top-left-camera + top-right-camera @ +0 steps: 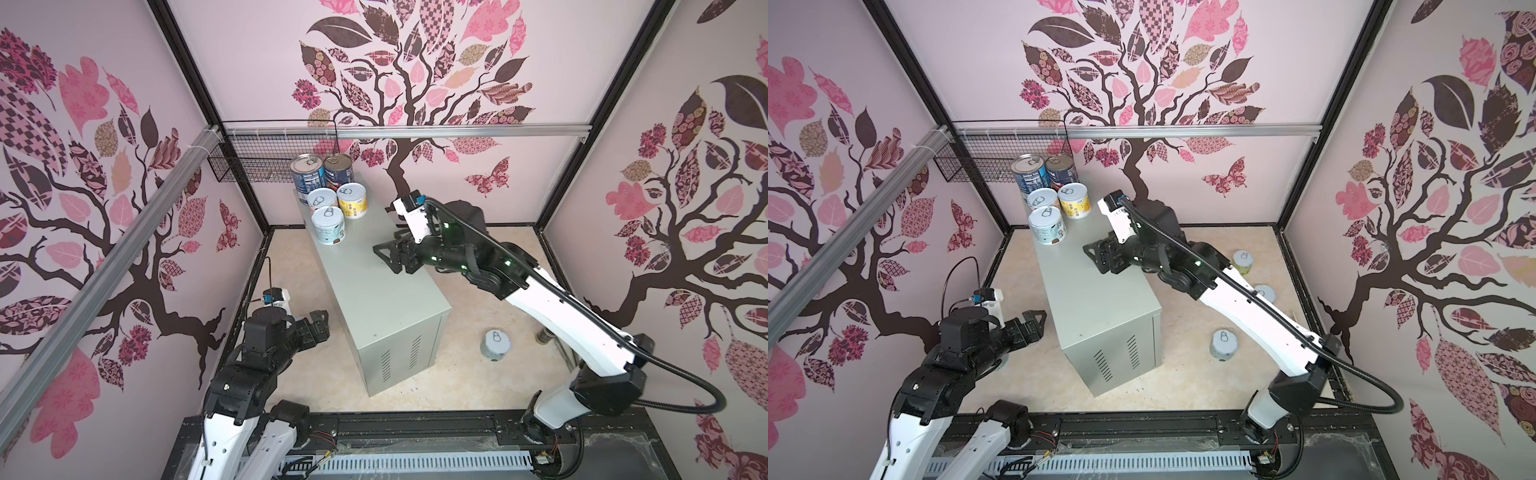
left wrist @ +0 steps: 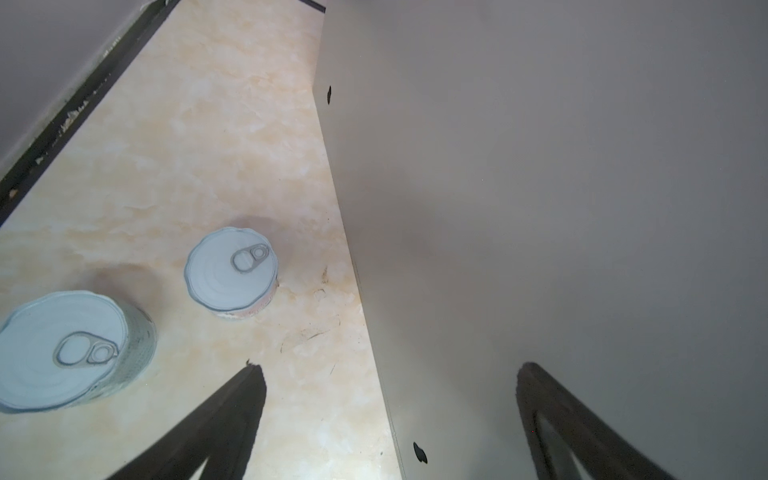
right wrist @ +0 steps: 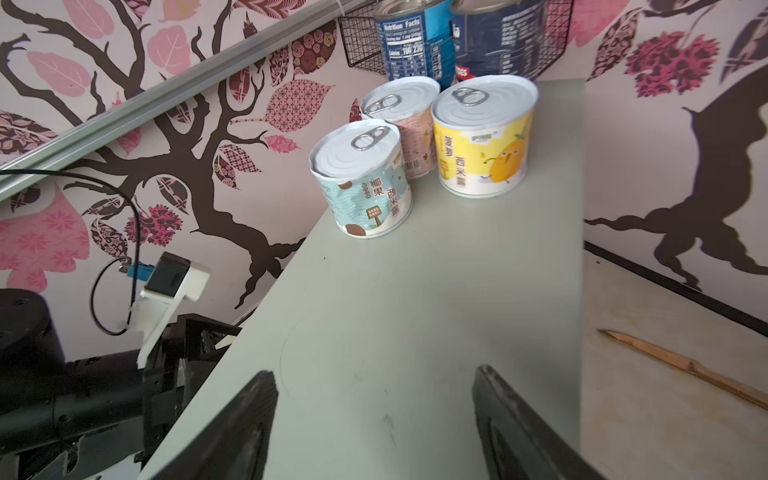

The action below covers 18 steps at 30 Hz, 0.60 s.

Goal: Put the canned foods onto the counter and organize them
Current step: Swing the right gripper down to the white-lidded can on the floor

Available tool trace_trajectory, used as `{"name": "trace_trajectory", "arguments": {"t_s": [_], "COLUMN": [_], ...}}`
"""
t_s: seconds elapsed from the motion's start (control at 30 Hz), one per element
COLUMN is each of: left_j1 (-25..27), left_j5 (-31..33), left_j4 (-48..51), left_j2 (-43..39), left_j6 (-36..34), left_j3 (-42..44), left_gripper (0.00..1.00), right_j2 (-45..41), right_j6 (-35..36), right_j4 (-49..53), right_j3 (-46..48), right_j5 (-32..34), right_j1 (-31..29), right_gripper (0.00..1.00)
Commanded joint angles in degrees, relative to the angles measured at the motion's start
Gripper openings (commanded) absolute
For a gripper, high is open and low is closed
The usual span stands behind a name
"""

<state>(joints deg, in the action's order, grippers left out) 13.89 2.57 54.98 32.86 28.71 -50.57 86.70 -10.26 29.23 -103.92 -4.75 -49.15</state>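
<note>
The counter (image 1: 374, 286) is a long grey cabinet with several canned foods at its far end. Two tall tins (image 1: 308, 171) stand behind a pink (image 3: 409, 124), a yellow (image 3: 484, 141) and a teal short can (image 3: 363, 183). My right gripper (image 3: 374, 374) hovers open and empty over the counter's middle, short of the teal can. My left gripper (image 2: 388, 365) stands open beside the counter's left wall, well above the floor. Two short cans (image 2: 230, 272) stand on the floor to its left. To the right of the counter, other cans (image 1: 1224, 344) stand on the floor.
A black wire basket (image 1: 266, 158) hangs on the back wall behind the tall tins, under an aluminium rail (image 1: 457, 132). A thin wooden stick (image 3: 685, 370) lies on the floor to the right of the counter. Patterned walls enclose the cell.
</note>
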Motion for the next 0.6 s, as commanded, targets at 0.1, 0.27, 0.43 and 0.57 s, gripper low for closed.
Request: {"name": "trace_trajectory", "arguments": {"t_s": [0.1,0.27,0.43,0.57], "left_j1": [0.2,0.2,0.2,0.2], "left_j5": [-1.2,-0.6,-0.7,-1.3], "left_j4": [2.8,3.6,3.2,2.9], "left_j2": [-0.8,-0.2,1.5,2.8], "left_j6": [2.0,1.3,1.1,1.4], "left_j3": [-1.8,-2.8,-2.9,-2.0], "left_gripper": [0.98,0.98,0.98,0.98], "right_j2": [-15.4,-25.2,-33.8,-39.8], "right_j6": [-4.3,-7.9,-13.3,-18.6], "right_j4": [4.3,9.4,10.0,8.8], "right_j3": [12.7,22.4,35.0,44.9], "right_j5": [16.5,24.0,30.5,34.8], "right_j1": [0.3,1.9,2.3,2.6], "right_gripper": [0.82,0.86,0.88,0.89]}}
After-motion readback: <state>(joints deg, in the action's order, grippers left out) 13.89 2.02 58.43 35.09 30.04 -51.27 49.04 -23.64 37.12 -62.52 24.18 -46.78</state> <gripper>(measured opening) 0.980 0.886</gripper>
